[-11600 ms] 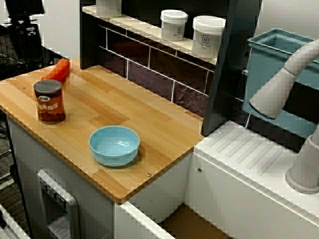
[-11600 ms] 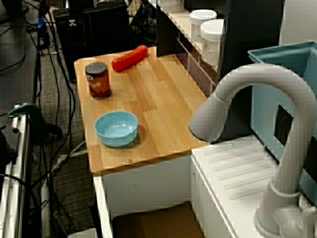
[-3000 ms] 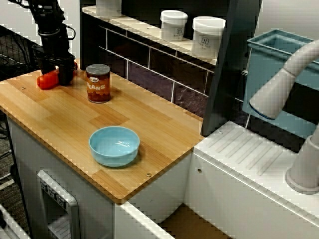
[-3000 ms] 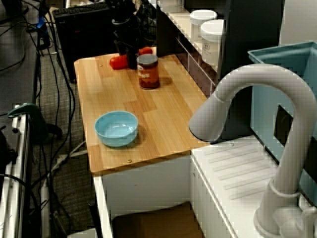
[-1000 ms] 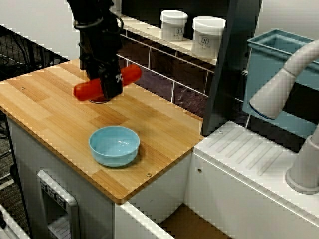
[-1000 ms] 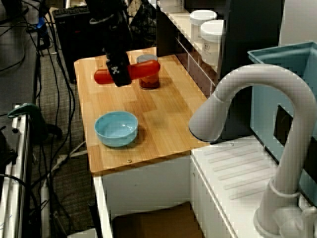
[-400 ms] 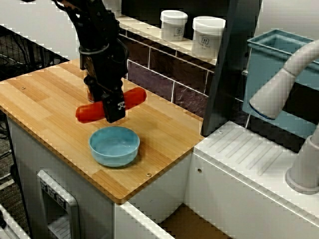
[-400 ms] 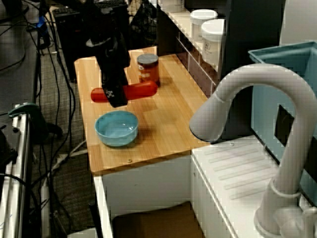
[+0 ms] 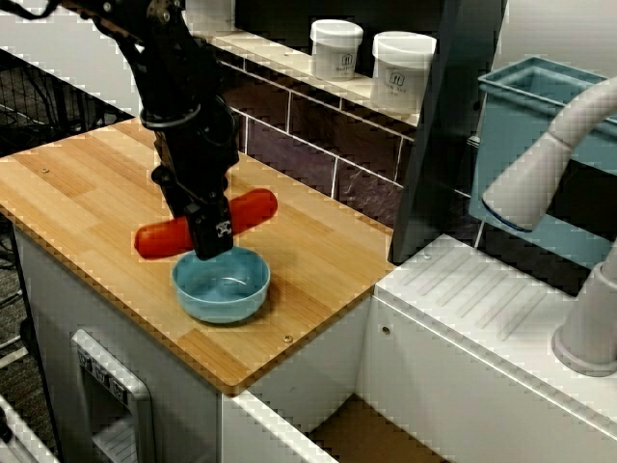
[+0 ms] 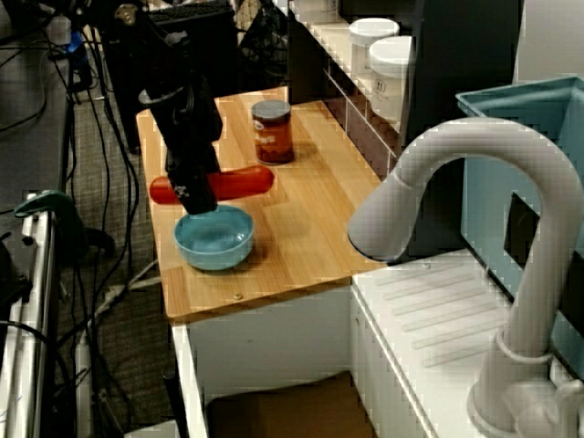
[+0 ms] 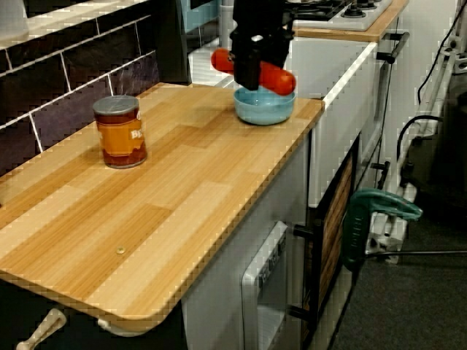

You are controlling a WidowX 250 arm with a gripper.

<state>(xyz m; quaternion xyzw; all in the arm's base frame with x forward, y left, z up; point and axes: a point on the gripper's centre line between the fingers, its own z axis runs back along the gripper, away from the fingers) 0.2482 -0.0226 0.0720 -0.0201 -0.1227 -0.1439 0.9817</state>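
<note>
My black gripper point(image 9: 212, 241) is shut crosswise on a long red sausage-shaped piece point(image 9: 253, 209), holding it level just above the far rim of a light blue bowl point(image 9: 227, 289). The side view has the gripper point(image 10: 194, 196) with the red piece point(image 10: 245, 181) sticking out both sides, over the bowl point(image 10: 215, 243). The view along the counter shows the gripper point(image 11: 246, 76), the red piece point(image 11: 279, 79) and the bowl point(image 11: 264, 111) near the counter's far corner. A brown tin can point(image 10: 272, 130) stands behind, by the tiled wall.
The can point(image 11: 120, 131) stands upright on the wooden counter point(image 9: 67, 193). Two white jars point(image 9: 337, 48) sit on the shelf above the tiles. A grey faucet point(image 9: 545, 164), a teal bin point(image 9: 525, 106) and a white drainboard point(image 9: 482, 299) lie to the right.
The gripper took the red piece at the counter's back left, lifted it and carried it forward and down to just above the bowl. Earlier the can went from the front left to the wall.
</note>
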